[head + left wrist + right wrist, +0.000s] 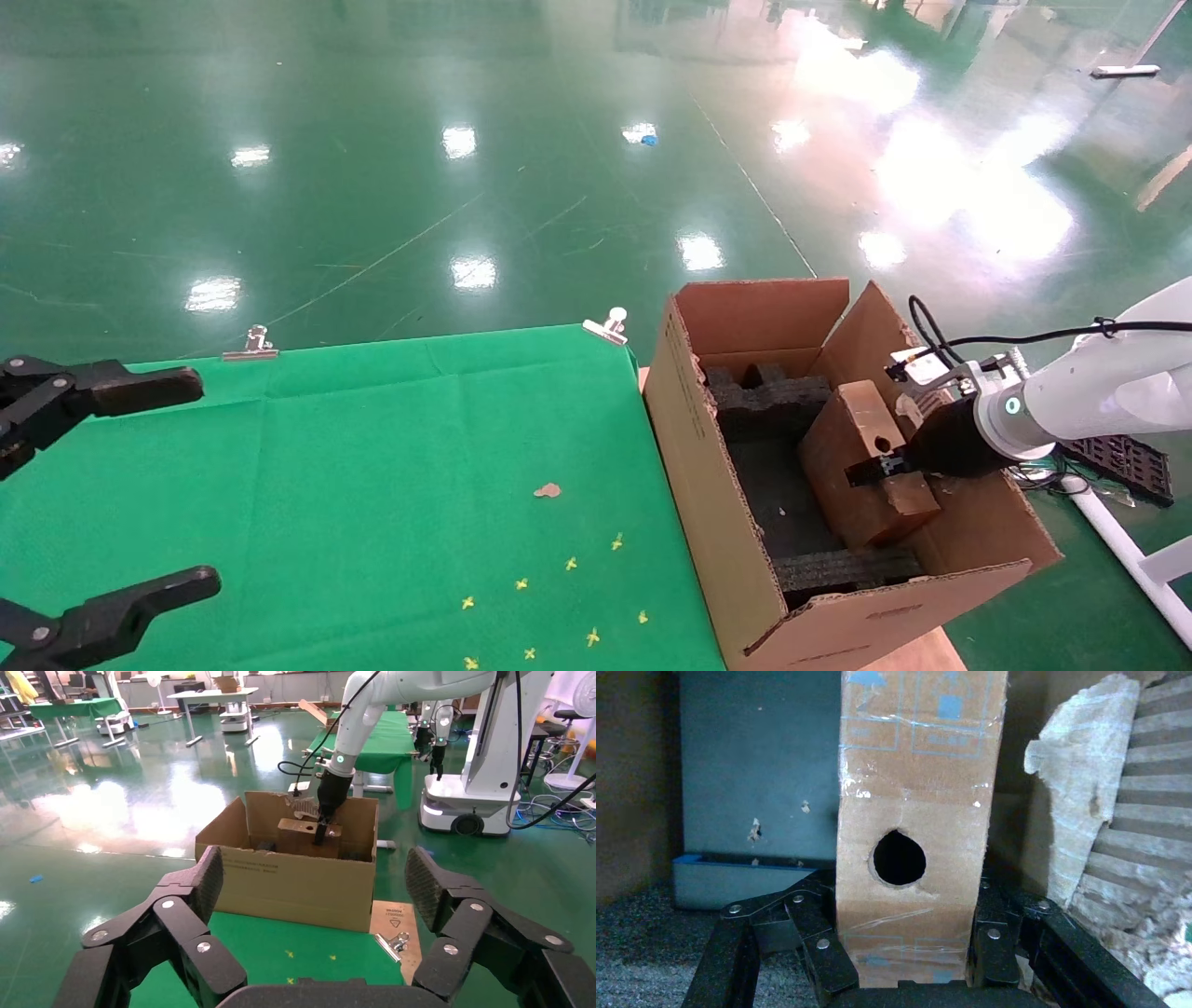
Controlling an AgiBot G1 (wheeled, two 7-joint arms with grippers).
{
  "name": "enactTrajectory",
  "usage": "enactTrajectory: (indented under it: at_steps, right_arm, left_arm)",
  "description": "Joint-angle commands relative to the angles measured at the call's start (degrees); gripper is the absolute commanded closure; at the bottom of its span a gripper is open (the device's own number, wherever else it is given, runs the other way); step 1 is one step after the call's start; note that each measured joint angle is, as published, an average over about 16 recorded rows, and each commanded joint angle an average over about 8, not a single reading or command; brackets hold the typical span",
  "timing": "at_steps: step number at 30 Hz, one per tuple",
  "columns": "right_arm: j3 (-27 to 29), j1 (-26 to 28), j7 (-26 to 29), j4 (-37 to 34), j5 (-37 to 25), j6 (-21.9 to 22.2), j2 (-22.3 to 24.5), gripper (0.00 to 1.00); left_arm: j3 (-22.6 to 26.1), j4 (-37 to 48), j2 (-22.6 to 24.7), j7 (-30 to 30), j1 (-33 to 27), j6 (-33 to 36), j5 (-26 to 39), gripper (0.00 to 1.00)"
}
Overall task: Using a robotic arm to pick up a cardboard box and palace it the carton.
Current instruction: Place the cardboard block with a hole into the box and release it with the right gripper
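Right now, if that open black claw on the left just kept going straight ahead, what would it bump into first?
Probably the carton: the left gripper points at its near wall, with only green cloth between, though depth is uncertain.

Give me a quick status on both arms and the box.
Right gripper shut on the cardboard box, inside the carton. Box tilted over the black foam, not yet released. Left gripper open, parked over the green table. Nothing in the way.

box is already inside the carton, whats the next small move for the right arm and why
Probably open the right end effector and let go. It is shut on the box, which already sits tilted inside the carton, over the black foam. Whether the box touches the foam is unclear, so a slight lowering first may be safer. The left end effector is open over the table.
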Motion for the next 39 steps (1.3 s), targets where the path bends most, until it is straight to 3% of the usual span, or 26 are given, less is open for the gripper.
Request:
enactTrajectory:
  at_steps: [1,4,31,39]
  right_arm:
    - [0.43,-0.75,-0.8,-0.5,0.68,0.41,-0.21,0.34]
    - [0.54,-0.52,-1.58,-1.12,0.83,0.05,-0.42,0.0]
    - [0.36,1.2,-3.56,-5.02,0.44,-0.65,-2.61,0.0]
    - [1.0,4.6,-5.29,-4.94,1.24,-1.71,-2.07,0.0]
  left_arm:
    - [0.01,0.0,0.0,0.0,0.0,0.0,0.0,0.0]
    - [0.02,0.0,-0.01,0.01,0.0,-0.01,-0.01,0.0]
    - [0.11,0.0,-0.04,0.05,-0.02,-0.05,-0.07,0.0]
    - [0.13,0.0,-0.05,0.07,-0.03,-0.06,-0.09,0.0]
